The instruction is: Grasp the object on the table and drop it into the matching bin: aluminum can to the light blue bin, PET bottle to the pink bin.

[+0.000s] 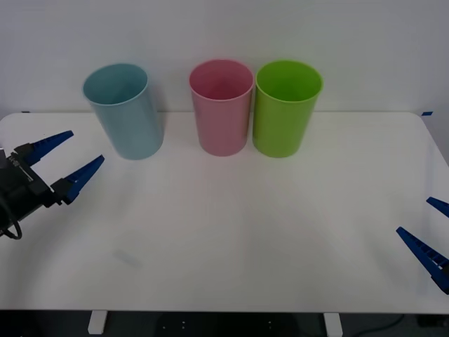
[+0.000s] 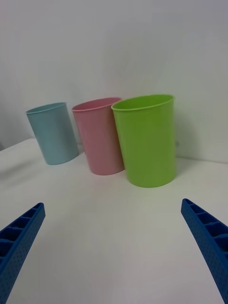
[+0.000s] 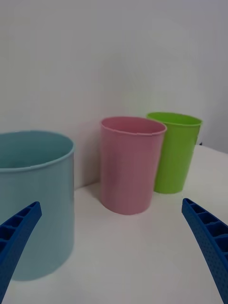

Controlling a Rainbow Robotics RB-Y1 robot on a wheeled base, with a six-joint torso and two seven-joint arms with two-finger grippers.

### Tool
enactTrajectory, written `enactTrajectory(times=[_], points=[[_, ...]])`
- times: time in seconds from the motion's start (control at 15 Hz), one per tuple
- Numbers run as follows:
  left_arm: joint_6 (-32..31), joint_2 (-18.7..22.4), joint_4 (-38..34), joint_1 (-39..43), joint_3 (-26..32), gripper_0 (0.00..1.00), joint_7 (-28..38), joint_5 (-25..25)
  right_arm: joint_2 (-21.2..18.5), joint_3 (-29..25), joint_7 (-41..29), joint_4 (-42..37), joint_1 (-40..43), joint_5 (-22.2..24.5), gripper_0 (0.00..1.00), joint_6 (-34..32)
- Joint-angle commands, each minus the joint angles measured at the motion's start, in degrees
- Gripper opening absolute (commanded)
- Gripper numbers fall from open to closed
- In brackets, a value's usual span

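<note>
Beside the light blue bin (image 1: 125, 111) on the table (image 1: 231, 239), seen from the front, my left gripper (image 1: 71, 159) hovers with fingers spread wide and empty; the pink bin (image 1: 222, 106) stands next along, then the lime green bin (image 1: 286, 107). My right gripper (image 1: 433, 234) sits well apart from the light blue bin, fingers spread. Right wrist view: fingers (image 2: 20, 237) wide, the lime green bin (image 2: 147, 140) nearest. Left wrist view: fingers (image 3: 18, 232) wide, the light blue bin (image 3: 38, 199) close ahead. I cannot tell where the can is.
</note>
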Motion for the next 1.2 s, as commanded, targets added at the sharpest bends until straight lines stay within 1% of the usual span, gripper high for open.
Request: enactTrajectory(times=[0.07, 0.4, 0.67, 0.87, 1.2], points=[[-1.3, 0.6, 0.0, 2.3, 0.1, 1.00, -3.8, 0.5, 0.0, 0.0, 0.0, 0.0, 0.0, 0.0, 1.00, 0.0], [-6.1, 0.9, -0.3, 7.2, 2.5, 1.00, -6.0, 0.9, 0.0, 0.0, 0.0, 0.0, 0.0, 0.0, 1.00, 0.0], [-6.8, 1.6, -2.4, 11.4, 2.5, 1.00, -5.6, 2.6, 0.0, 0.0, 0.0, 0.0, 0.0, 0.0, 1.00, 0.0], [-7.7, 1.6, -2.9, 12.0, 2.4, 1.00, -5.0, 2.7, 0.0, 0.0, 0.0, 0.0, 0.0, 0.0, 1.00, 0.0], [-7.6, 1.6, -2.8, 12.0, 2.4, 1.00, -4.4, 2.6, 0.0, 0.0, 0.0, 0.0, 0.0, 0.0, 1.00, 0.0]])
